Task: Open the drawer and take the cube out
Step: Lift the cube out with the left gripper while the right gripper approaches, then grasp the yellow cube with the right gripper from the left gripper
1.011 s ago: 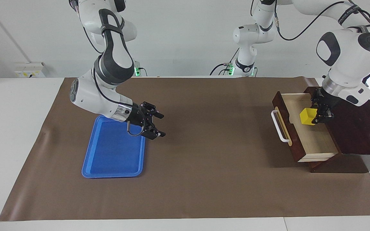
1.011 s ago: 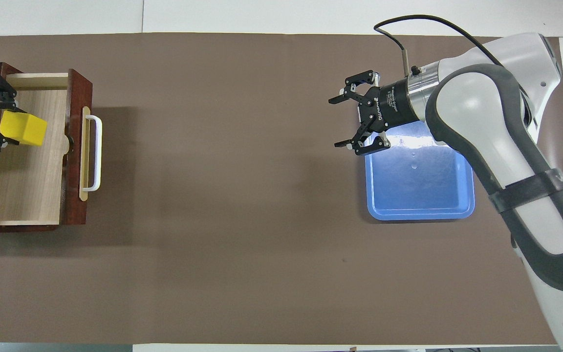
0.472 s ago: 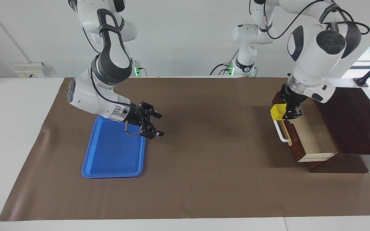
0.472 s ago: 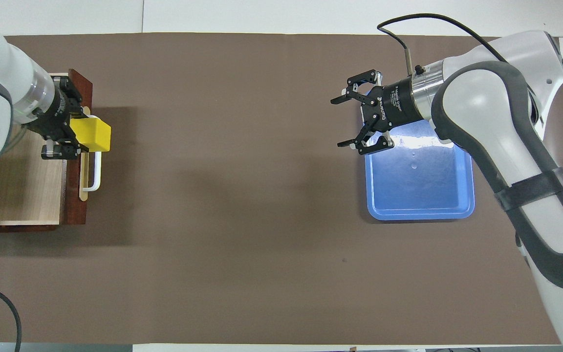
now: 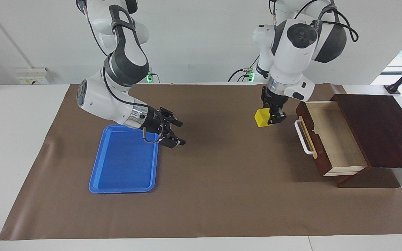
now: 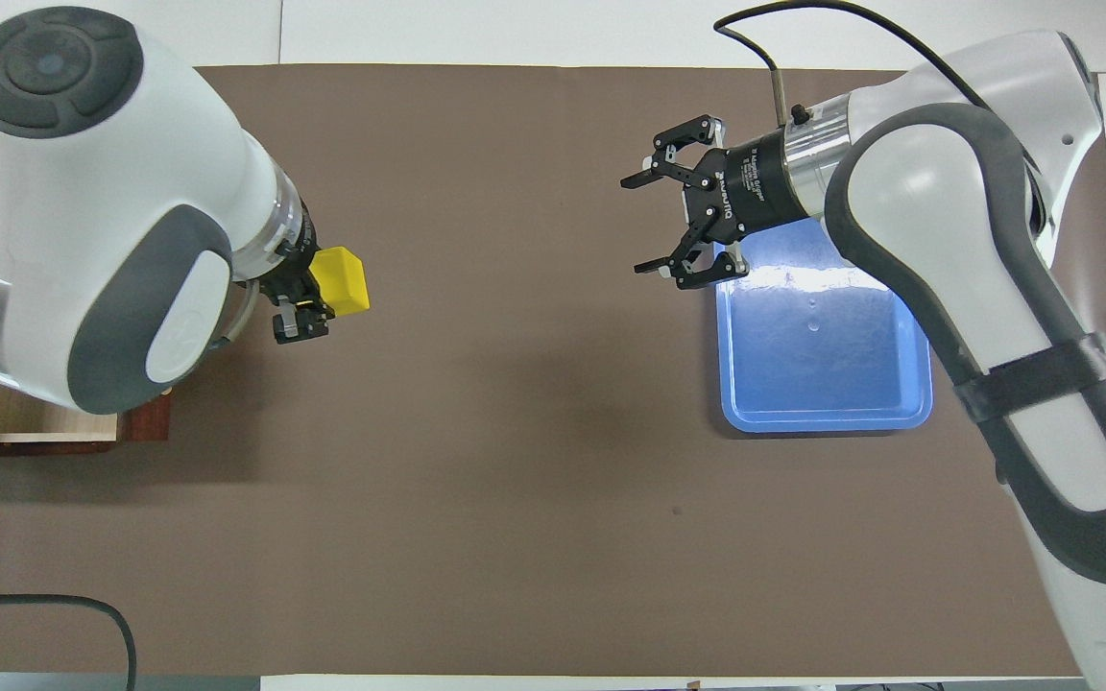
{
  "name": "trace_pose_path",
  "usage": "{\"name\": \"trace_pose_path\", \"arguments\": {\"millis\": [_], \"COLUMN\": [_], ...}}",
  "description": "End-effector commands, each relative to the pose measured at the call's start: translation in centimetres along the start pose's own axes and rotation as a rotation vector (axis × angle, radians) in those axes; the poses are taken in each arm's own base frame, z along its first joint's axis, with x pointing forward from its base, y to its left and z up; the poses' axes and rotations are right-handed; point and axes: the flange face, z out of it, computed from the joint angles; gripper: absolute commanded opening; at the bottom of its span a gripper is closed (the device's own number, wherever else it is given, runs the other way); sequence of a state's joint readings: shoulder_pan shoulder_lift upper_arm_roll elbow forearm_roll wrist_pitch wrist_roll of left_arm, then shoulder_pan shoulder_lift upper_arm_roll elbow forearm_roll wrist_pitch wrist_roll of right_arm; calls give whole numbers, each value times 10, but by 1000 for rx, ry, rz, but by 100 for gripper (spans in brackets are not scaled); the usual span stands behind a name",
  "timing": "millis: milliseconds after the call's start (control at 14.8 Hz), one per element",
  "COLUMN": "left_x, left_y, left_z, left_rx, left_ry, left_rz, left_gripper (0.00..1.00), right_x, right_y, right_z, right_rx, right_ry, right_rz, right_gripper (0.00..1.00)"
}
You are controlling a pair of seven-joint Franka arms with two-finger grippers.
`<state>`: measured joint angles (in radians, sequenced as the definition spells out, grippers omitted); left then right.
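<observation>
The drawer (image 5: 337, 143) stands pulled open from its dark wooden box (image 5: 382, 129) at the left arm's end of the table, its pale inside bare and its white handle (image 5: 304, 137) facing the middle. In the overhead view only a corner of the drawer (image 6: 44, 427) shows under the left arm. My left gripper (image 5: 270, 118) is shut on the yellow cube (image 5: 261, 118) and holds it in the air over the brown mat, just outside the drawer front; the cube also shows in the overhead view (image 6: 340, 281). My right gripper (image 5: 181, 133) is open and empty, over the mat beside the tray.
A flat blue tray (image 5: 124, 164) lies on the brown mat (image 5: 222, 181) toward the right arm's end, and it also shows in the overhead view (image 6: 822, 365). The right arm's wrist hangs over the tray's corner farthest from the robots.
My left gripper lifted the cube out of the drawer and carried it over the drawer front toward the middle of the table. My right gripper shifted slightly toward the middle.
</observation>
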<state>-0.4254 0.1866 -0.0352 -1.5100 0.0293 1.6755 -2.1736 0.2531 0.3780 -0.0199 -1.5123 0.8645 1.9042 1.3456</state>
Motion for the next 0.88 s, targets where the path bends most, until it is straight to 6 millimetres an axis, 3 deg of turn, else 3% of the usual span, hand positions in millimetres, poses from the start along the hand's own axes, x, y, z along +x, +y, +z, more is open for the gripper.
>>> {"name": "trace_pose_path", "arguments": {"millis": [0,337,607,809], "left_x": [-22,-44,-55,-63], "left_y": [-6,-9,-12,-14], "left_z": [-8,-12,-7,3], "left_rx": [-37,-101,-112,-102], "left_ry": [-45,-108,-112,-100], "left_rz": [-65,-104,-88,-69], "left_gripper": [0,0,0,0], "right_x": [-9,-44,-47,-64], "right_y": [-16,-5,-2,6], "right_z": [17,60,66,84], "right_rx": [4,-37,-55,-75], "right_ry": [-1,59,109,120], "right_rz": [19,-10,-41,-71], "right_gripper": [88,87,87,85]}}
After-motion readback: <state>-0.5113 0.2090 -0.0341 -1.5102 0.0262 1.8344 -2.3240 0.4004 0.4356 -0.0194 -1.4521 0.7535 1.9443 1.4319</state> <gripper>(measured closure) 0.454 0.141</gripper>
